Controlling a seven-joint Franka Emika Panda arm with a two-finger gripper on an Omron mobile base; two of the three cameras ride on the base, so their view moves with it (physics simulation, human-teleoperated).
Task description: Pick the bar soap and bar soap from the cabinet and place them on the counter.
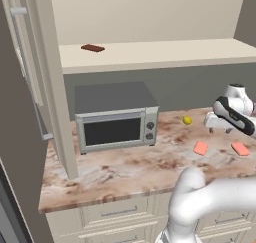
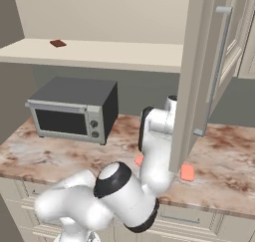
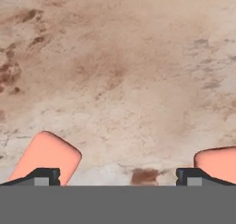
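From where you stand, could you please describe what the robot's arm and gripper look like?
The arm is glossy white with rounded, tubular links and black bands at its joints. The gripper ends in two small dark finger tips with grey pads. No cables or markings show.

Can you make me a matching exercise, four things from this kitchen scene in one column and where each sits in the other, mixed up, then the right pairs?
Things:
1. dark brown slab
2. yellow ball
3. microwave
4. two bar soaps

Places:
A. on the counter, beneath the cabinet shelf
B. on the counter in front of the arm, lying apart
C. on the cabinet shelf
D. on the counter, just right of the microwave

Pairs: 1-C, 2-D, 3-A, 4-B
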